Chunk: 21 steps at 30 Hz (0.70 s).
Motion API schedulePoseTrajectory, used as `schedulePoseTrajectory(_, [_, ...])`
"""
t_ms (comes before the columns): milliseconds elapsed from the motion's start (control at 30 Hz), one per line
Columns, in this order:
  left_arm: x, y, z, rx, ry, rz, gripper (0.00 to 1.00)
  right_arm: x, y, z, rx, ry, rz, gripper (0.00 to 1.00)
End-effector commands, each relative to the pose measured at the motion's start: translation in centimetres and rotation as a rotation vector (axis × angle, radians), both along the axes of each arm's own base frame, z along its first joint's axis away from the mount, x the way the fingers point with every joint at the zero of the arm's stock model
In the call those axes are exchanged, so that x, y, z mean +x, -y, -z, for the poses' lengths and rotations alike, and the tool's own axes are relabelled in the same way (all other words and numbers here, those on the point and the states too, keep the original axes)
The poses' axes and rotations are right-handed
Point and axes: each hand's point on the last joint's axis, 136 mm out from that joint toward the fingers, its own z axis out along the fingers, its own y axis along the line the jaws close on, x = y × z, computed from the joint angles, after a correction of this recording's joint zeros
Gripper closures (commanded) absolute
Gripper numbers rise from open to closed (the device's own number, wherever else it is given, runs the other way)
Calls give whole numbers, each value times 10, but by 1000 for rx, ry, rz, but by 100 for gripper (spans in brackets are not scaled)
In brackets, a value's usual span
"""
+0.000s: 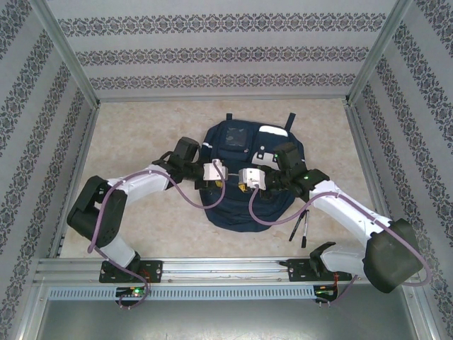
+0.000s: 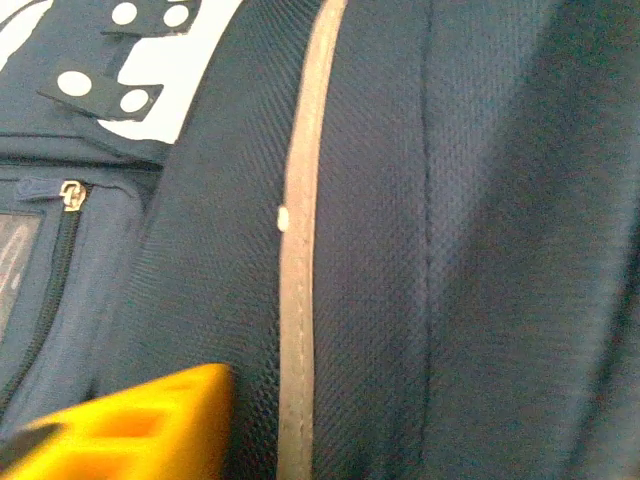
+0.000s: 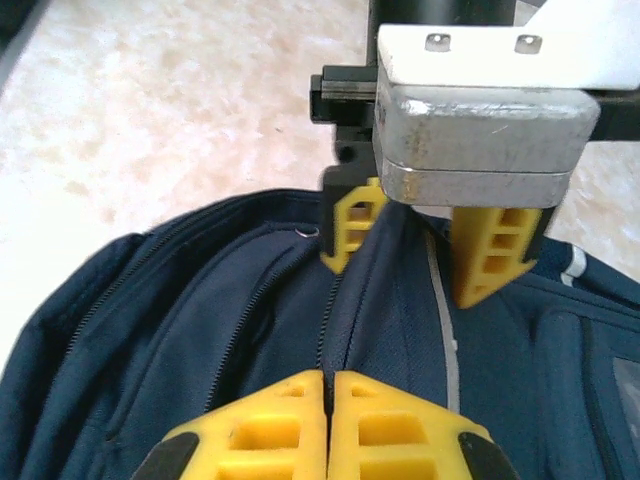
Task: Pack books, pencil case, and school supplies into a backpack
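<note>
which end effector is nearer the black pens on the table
Right. The right end effector hangs over the backpack, on its half toward the pens; the left end effector faces it, farther off.

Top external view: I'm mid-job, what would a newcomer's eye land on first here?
The large navy-blue fabric backpack lies flat in the middle of the beige table. The left gripper and right gripper nearly meet above its middle, the right one's yellow fingers shut, the left's apart. Two slim black pens lie on the table just off the backpack's right edge.
</note>
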Motion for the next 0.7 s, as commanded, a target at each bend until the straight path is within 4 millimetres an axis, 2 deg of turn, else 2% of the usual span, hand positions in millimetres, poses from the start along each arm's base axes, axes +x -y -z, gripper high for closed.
schedulePoseTrajectory(0, [14,4,-20,-2,22,-24,97,1,-2,0,11,-11,17,97])
schedulePoseTrajectory(67, [17,-9,-23,-2,8,-95,100,24,6,21,-11,5,154,91])
schedulePoseTrajectory(133, [12,-21,-28,-22,7,-145,100,39,7,29,12,17,234,91])
schedulePoseTrajectory(233, [-6,-41,-27,-10,-11,-189,100,53,5,41,-1,11,240,94])
schedulePoseTrajectory(300, [-20,-53,-21,32,-54,-210,100,65,2,41,5,-3,231,93])
schedulePoseTrajectory(400, [-28,-65,-16,43,-134,-309,100,87,-6,29,46,-28,239,87])
schedulePoseTrajectory(467, [-34,-64,-20,0,-183,-346,100,101,-11,20,72,-41,273,78])
schedulePoseTrajectory(533, [-33,-63,-26,-48,-220,-388,100,112,-11,6,109,-76,348,74])
schedulePoseTrajectory(600, [-33,-59,-31,-84,-263,-404,100,121,-2,-8,157,-129,480,69])
schedulePoseTrajectory(667, [-33,-55,-36,-116,-328,-425,100,130,21,-23,246,-218,726,62])
